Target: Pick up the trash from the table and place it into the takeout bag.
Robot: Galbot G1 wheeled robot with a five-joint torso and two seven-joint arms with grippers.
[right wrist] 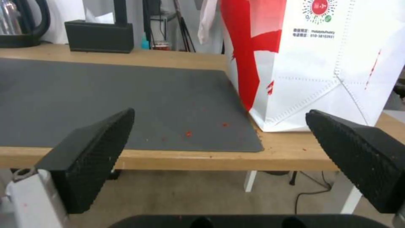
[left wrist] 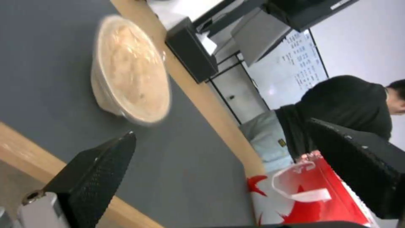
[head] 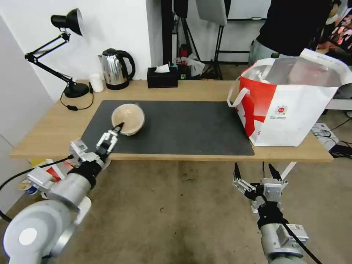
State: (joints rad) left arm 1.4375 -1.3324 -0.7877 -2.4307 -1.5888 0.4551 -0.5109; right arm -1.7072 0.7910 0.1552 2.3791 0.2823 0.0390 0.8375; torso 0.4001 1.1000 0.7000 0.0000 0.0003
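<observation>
A tan round paper bowl (head: 127,118) stands on the left part of the dark grey mat (head: 183,124) on the light-wood table (head: 55,124). My left gripper (head: 116,129) is in the air above the table, still short of the bowl. In the left wrist view this gripper (left wrist: 221,128) is open and the bowl (left wrist: 131,69) lies just ahead of its fingers, not between them. The white-and-red takeout bag (head: 289,106) stands open at the table's right end, foil lining showing. Below the table's front edge, in front of the bag (right wrist: 320,63), my right gripper (head: 256,171) hangs open and empty.
At the back of the table stand a black desk lamp (head: 69,22), a steel kettle (head: 115,68), a small white cup (head: 96,82) and a black tissue box (head: 162,77). Red crumbs (head: 229,146) dot the mat near the bag. A person stands behind the bag.
</observation>
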